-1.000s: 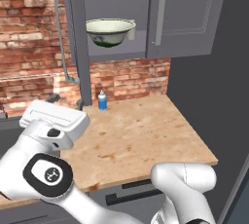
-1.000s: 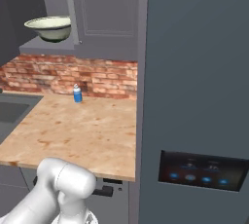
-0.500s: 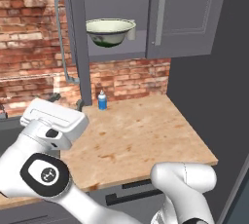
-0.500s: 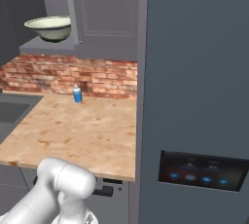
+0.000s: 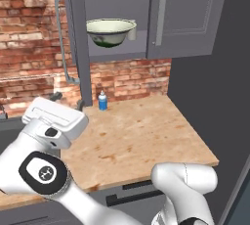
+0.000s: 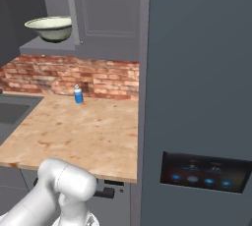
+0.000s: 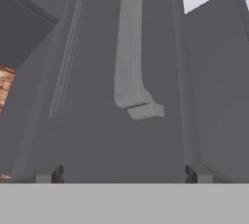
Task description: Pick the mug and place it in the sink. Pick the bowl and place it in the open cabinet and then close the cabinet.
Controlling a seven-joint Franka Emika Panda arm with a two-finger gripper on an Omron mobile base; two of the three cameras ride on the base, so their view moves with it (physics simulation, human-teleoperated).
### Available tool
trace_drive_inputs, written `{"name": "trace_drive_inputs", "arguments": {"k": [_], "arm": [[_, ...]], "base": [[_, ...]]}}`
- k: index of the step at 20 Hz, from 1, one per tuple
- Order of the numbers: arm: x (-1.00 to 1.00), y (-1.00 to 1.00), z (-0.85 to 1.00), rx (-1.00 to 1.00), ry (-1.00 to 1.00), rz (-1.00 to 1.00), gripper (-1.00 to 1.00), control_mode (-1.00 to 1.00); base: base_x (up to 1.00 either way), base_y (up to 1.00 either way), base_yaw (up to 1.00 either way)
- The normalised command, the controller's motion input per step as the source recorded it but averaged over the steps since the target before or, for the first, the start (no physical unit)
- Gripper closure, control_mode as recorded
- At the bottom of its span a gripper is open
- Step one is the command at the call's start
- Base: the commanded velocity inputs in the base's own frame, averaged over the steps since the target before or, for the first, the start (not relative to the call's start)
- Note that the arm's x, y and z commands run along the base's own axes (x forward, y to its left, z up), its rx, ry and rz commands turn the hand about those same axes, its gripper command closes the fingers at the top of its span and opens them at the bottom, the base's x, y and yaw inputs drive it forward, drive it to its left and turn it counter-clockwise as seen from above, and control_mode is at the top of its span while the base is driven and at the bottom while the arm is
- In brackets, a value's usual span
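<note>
Arm barely shifted since before. Tool (image 7: 121, 174) spread wide, empty, right by open cabinet door (image 7: 112, 135) w/ handle (image 7: 130, 67); bowl (image 5: 110, 32) on shelf (image 5: 117, 53) above.

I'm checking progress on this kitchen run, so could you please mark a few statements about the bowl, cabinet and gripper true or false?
1. The bowl sits on the cabinet shelf. True.
2. Both cabinet doors are shut. False: the left door stands open.
3. A blue bottle stands on the wooden counter by the brick wall. True.
4. The gripper holds the bowl. False: it is open and empty, facing a door handle.
</note>
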Motion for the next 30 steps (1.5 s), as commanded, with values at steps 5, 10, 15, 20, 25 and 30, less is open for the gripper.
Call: {"name": "trace_drive_inputs", "arguments": {"k": [5, 10, 15, 20, 25, 30], "arm": [[0.18, 0.00, 0.00, 0.00, 0.00, -0.03, -1.00, -1.00], [0.05, -0.05, 0.03, 0.00, 0.00, -0.05, -1.00, -1.00], [0.00, -0.43, 0.09, 0.00, 0.00, -0.06, -1.00, -1.00], [0.00, -0.47, 0.11, 0.00, 0.00, -0.06, -1.00, -1.00], [0.00, -0.48, 0.08, 0.00, 0.00, -0.05, -1.00, -1.00], [0.00, -0.42, 0.03, 0.00, 0.00, -0.04, -1.00, -1.00]], "base": [[0.00, 0.00, 0.00], [0.00, 0.00, 0.00], [0.00, 0.00, 0.00], [0.00, 0.00, 0.00], [0.00, 0.00, 0.00], [0.00, 0.00, 0.00]]}}
